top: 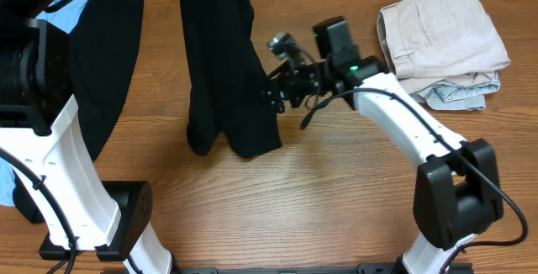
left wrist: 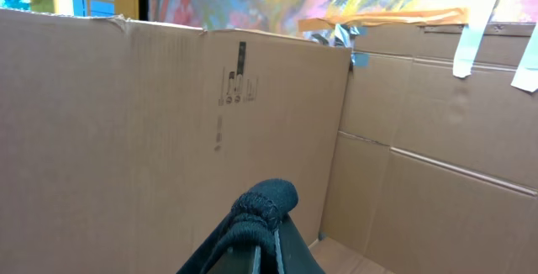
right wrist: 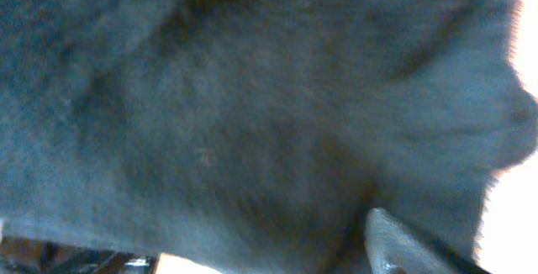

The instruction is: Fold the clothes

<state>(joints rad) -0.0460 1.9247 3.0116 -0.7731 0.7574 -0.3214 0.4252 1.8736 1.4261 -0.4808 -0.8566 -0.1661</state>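
Pinching the black garment, my left gripper is clamped shut, seen only by its wrist camera. Overhead, my right gripper reaches sideways to the hanging garment's edge, grip indiscernible; hem touches table.

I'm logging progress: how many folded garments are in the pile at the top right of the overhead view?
2: a beige garment on top, a pale denim garment beneath it. More could be hidden underneath.
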